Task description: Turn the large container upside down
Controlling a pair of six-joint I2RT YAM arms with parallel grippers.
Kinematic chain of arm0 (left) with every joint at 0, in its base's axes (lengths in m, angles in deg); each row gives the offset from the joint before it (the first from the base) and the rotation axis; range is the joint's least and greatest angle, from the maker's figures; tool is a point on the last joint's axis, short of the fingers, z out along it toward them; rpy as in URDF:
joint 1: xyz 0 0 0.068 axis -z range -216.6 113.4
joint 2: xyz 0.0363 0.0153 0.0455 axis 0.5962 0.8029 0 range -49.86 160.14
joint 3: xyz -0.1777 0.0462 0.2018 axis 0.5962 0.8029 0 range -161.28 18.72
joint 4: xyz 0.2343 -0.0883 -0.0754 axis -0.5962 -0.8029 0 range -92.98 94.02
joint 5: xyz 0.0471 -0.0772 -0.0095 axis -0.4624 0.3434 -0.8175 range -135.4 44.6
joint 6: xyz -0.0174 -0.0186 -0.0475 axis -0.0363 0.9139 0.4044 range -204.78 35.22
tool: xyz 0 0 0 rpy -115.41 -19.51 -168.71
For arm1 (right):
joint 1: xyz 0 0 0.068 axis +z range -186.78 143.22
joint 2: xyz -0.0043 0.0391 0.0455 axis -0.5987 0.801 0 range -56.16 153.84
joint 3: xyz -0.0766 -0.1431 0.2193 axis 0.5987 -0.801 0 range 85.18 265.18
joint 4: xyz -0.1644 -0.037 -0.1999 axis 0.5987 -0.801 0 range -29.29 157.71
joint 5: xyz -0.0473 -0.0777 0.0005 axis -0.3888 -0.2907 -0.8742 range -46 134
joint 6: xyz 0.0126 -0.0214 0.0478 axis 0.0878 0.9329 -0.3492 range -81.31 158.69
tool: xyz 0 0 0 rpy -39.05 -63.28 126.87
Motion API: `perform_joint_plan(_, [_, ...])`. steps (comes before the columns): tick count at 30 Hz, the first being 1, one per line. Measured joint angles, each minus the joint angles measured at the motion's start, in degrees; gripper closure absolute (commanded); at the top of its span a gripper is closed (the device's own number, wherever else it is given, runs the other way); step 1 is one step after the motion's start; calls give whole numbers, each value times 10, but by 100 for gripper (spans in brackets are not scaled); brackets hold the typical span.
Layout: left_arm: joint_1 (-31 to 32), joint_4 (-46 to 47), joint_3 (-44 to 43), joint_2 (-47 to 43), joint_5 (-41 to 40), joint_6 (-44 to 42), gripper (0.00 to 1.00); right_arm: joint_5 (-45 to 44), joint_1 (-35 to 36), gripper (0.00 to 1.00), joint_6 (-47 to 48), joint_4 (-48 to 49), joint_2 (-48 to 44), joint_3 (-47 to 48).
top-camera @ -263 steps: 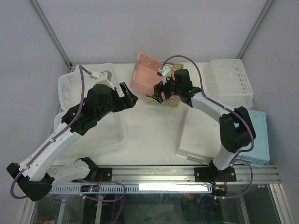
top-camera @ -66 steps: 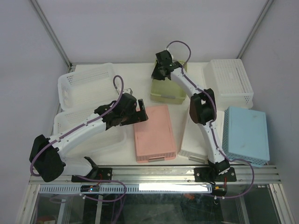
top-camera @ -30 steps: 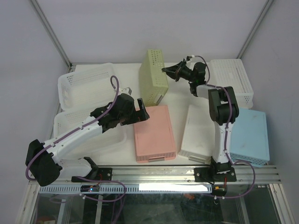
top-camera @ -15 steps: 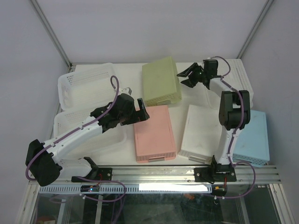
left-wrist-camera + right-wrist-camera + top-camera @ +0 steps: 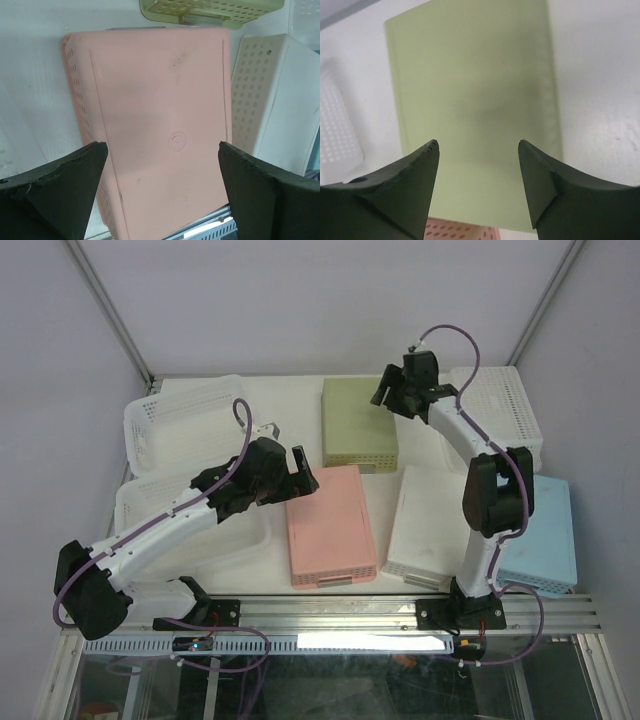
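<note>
The largest container here is a translucent white tub (image 5: 225, 545) at the front left, open side up and partly hidden under my left arm. My left gripper (image 5: 300, 468) is open and empty. It hovers over the bottom of an upturned pink basket (image 5: 330, 525), which fills the left wrist view (image 5: 160, 125) under the gripper (image 5: 161, 146). My right gripper (image 5: 385, 392) is open and empty at the right edge of an upturned green basket (image 5: 358, 425). That basket lies flat below the gripper (image 5: 478, 142) in the right wrist view (image 5: 470, 75).
A white perforated basket (image 5: 185, 420) stands open side up at the back left. An upturned white basket (image 5: 430, 525) lies right of the pink one. A blue container (image 5: 535, 530) and another upturned white basket (image 5: 500, 415) lie along the right side.
The green basket went from standing on edge to lying flat, bottom up. My right gripper let go of it and swung back over its right edge. My left arm moved down.
</note>
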Motion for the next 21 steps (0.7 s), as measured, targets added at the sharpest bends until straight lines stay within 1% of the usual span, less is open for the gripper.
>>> perform_joint_plan(5, [0,-5,0,-6,-3,2,1,-15,88,37,44,-12,12,44])
perform_joint_plan(9, [0,-9,0,-17,-3,3,1,-4,116,37,53,-12,46,73])
perform_joint_plan(11, [0,-9,0,-21,-3,4,1,-6,109,37,55,-18,62,73])
perform_joint_plan(14, [0,-10,0,-24,-3,4,1,-5,76,37,55,-27,79,60])
perform_joint_plan(16, [0,-11,0,-25,-3,4,1,-4,49,37,55,-31,83,54])
perform_joint_plan(21, [0,-13,0,-24,-3,4,1,-32,-2,37,70,-33,82,59])
